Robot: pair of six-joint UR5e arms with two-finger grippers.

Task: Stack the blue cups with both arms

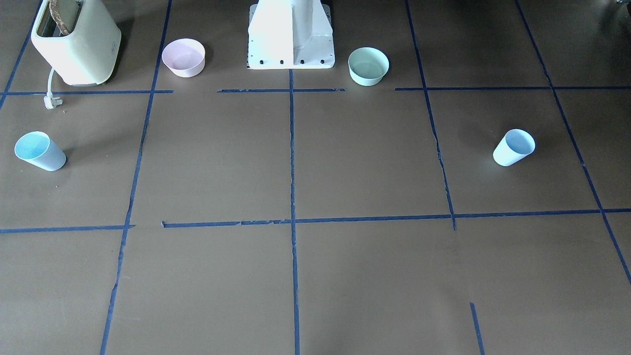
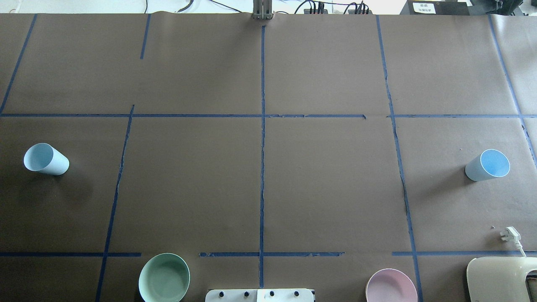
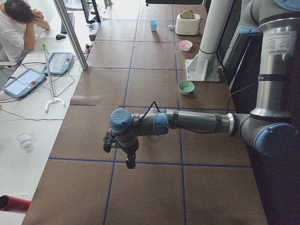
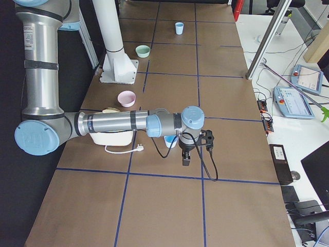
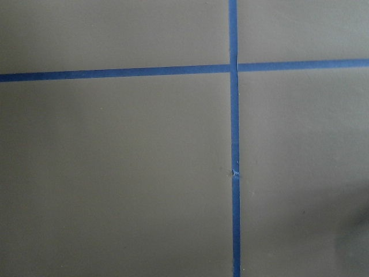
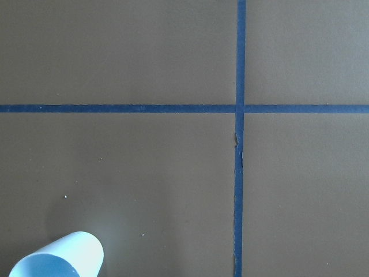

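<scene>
Two pale blue cups stand upright and far apart on the brown table. One cup [image 1: 513, 147] [image 2: 46, 159] is on my left side. The other cup [image 1: 39, 151] [image 2: 486, 165] is on my right side; it shows at the lower left of the right wrist view [image 6: 57, 257] and partly behind the arm in the right side view [image 4: 169, 141]. My left gripper [image 3: 129, 160] and right gripper [image 4: 186, 157] hang above the table near its ends. They show only in the side views, so I cannot tell whether they are open or shut. The left wrist view shows only table and tape.
A cream toaster [image 1: 74, 44] with its white plug [image 1: 52, 101] stands at my right rear. A pink bowl [image 1: 183, 56] and a mint-green bowl [image 1: 368, 65] flank the white pedestal [image 1: 291, 34]. Blue tape lines grid the table. A seated person [image 3: 18, 28] is beside it.
</scene>
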